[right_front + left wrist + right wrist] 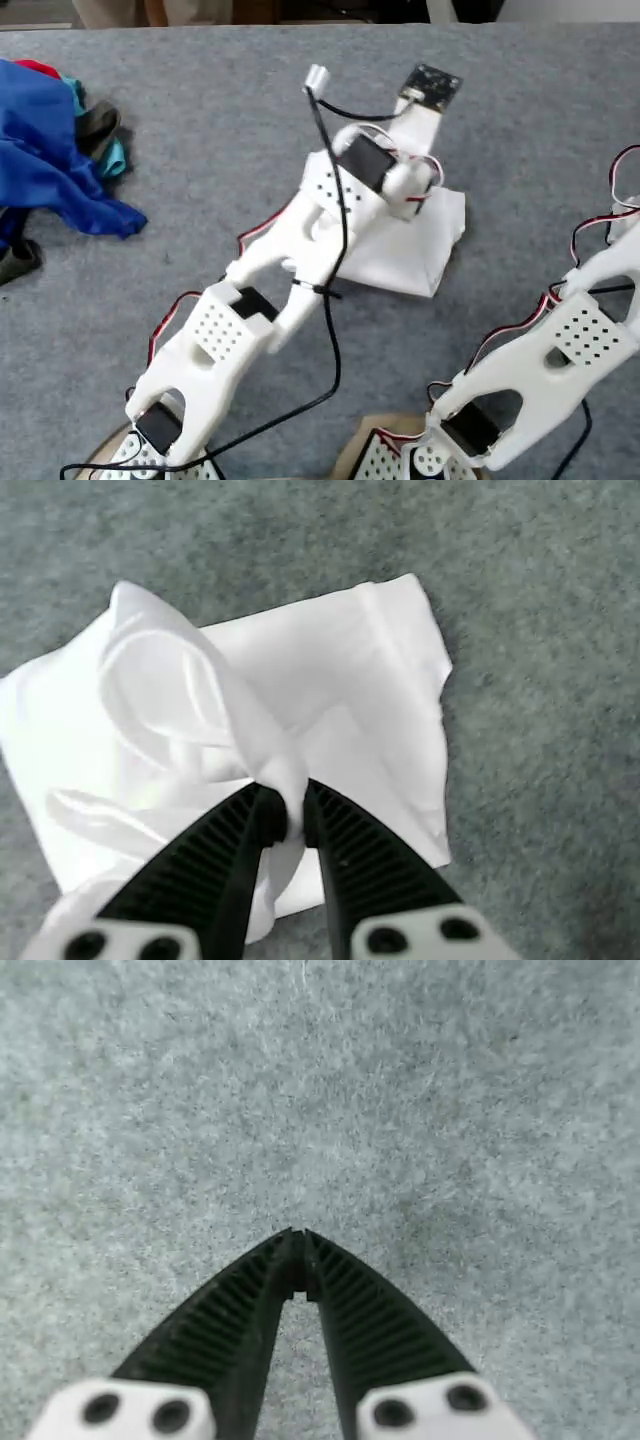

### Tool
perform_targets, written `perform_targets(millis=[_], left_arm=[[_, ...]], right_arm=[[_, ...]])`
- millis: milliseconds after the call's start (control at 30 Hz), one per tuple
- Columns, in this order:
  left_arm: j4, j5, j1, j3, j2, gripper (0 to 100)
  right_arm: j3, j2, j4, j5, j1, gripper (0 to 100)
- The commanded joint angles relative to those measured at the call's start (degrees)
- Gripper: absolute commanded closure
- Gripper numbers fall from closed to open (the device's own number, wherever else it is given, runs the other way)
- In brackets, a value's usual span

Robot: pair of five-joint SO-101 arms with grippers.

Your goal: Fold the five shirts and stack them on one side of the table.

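Observation:
A white shirt (410,250) lies partly folded near the middle of the grey table. The left arm stretches over it. In the left wrist view my left gripper (290,815) is shut on a pinched-up fold of the white shirt (330,680), lifting that fold above the rest. A heap of unfolded shirts (45,140), mostly blue with red and teal showing, sits at the table's far left. My right gripper (298,1260) is shut on nothing, hovering over bare table; the right arm (560,350) is at the right edge.
The grey felt table (230,140) has free room between the heap and the white shirt, and behind the shirt. Cables (335,300) trail along the left arm. A dark garment piece (18,262) lies at the left edge.

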Motion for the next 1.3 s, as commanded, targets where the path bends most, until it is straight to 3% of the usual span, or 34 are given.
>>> perform_targets(millis=[0, 267, 867, 1100, 1267], left_arm=[[-4.0, 1.6, 2.0, 0.2, -1.0, 98], [-9.1, 1.7, 6.7, 0.2, 1.2, 98], [-14.6, 1.3, 6.8, -2.3, 7.2, 98], [-12.2, 1.7, 7.2, -2.7, 6.5, 82], [-7.1, 1.5, 4.6, -5.7, 5.9, 81]], right_arm=[[-0.7, -0.2, -0.8, -0.4, 0.3, 99.3], [-0.7, -0.2, -0.7, -0.4, 0.3, 99.3], [-0.6, -0.2, -0.7, 0.0, 0.3, 99.3], [-0.5, -0.2, -0.3, 0.1, -0.9, 99.3], [-1.2, -0.6, 1.6, 2.1, -2.0, 99.3]])
